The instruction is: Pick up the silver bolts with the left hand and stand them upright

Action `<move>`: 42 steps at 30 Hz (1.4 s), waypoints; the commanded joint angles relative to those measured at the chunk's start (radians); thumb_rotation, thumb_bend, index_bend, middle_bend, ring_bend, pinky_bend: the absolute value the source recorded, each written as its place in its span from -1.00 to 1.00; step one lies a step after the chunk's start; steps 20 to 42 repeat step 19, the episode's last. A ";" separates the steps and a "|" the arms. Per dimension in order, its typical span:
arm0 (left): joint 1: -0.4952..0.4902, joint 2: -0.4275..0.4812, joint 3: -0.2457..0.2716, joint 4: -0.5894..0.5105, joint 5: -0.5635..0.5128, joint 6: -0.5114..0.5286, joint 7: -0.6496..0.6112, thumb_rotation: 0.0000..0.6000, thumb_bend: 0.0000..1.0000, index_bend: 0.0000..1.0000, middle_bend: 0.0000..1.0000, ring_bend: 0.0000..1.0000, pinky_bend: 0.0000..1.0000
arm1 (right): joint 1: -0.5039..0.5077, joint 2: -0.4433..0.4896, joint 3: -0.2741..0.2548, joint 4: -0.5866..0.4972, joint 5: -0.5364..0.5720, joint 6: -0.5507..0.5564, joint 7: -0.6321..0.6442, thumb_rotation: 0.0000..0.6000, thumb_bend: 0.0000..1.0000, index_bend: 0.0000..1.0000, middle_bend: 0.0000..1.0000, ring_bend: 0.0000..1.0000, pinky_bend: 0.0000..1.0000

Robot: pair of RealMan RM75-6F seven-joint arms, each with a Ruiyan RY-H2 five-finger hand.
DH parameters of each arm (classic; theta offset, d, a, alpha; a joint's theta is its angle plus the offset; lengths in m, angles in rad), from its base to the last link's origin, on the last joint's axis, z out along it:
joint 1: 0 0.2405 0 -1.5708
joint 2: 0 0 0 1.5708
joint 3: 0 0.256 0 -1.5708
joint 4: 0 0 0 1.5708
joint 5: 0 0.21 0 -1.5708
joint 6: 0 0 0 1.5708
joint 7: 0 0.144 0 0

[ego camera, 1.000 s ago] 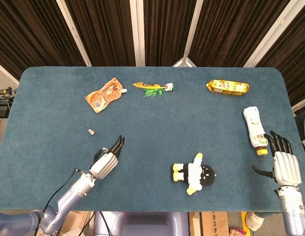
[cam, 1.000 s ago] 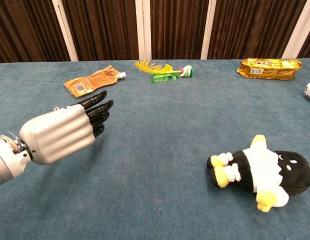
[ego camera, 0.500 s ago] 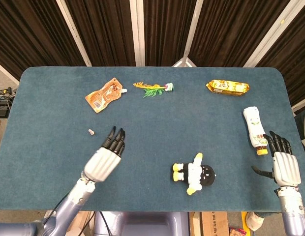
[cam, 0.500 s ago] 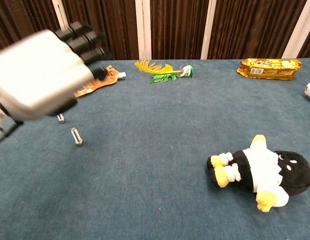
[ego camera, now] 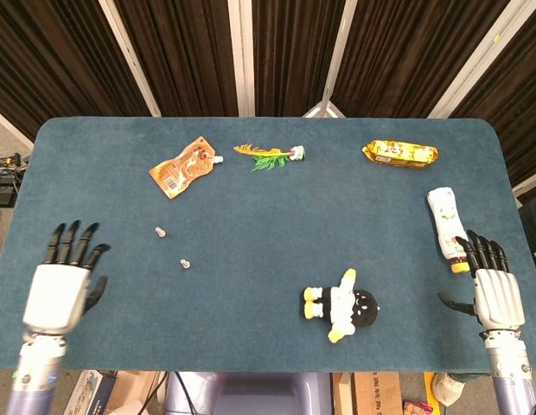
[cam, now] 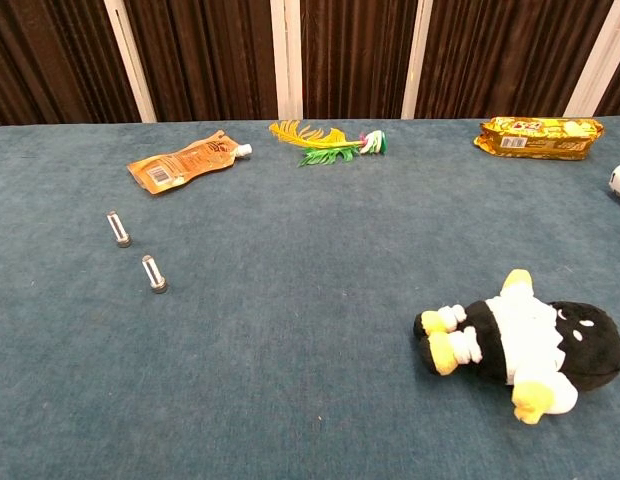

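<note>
Two silver bolts stand on the blue table at its left. The farther bolt (ego camera: 161,232) (cam: 118,229) and the nearer bolt (ego camera: 185,263) (cam: 154,274) both look upright in the chest view, heads down. My left hand (ego camera: 60,281) hovers at the table's front left corner, well left of both bolts. Its fingers are spread and it holds nothing. The chest view does not show it. My right hand (ego camera: 491,281) is at the front right edge, fingers extended and empty, just beside a bottle's yellow cap.
An orange pouch (ego camera: 183,166) (cam: 180,163), a feather toy (ego camera: 270,156) (cam: 328,142) and a yellow snack pack (ego camera: 399,153) (cam: 540,137) lie along the back. A white bottle (ego camera: 447,226) lies at the right edge. A plush penguin (ego camera: 341,308) (cam: 520,343) lies front centre.
My left hand has risen and moved further left to the front left corner, out of the chest view. The nearer bolt now shows standing where the hand was. The right hand barely moved.
</note>
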 commanded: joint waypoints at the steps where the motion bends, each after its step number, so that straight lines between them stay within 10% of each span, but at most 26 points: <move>1: 0.112 0.157 0.059 0.083 -0.064 0.019 -0.421 1.00 -0.08 -0.41 -0.85 -1.00 -1.00 | 0.001 0.004 -0.008 0.001 -0.018 0.002 0.005 1.00 -0.91 -0.71 -0.86 -0.95 -1.00; 17: 0.165 0.074 -0.040 0.322 -0.131 0.030 -0.550 1.00 -0.08 -0.59 -0.97 -1.00 -1.00 | 0.004 0.049 -0.028 0.019 -0.071 0.007 0.044 1.00 -0.91 -0.71 -0.86 -0.95 -1.00; 42: 0.165 0.070 -0.047 0.329 -0.136 0.020 -0.553 1.00 -0.08 -0.63 -0.98 -1.00 -1.00 | 0.002 0.049 -0.029 0.018 -0.074 0.012 0.044 1.00 -0.91 -0.71 -0.86 -0.95 -1.00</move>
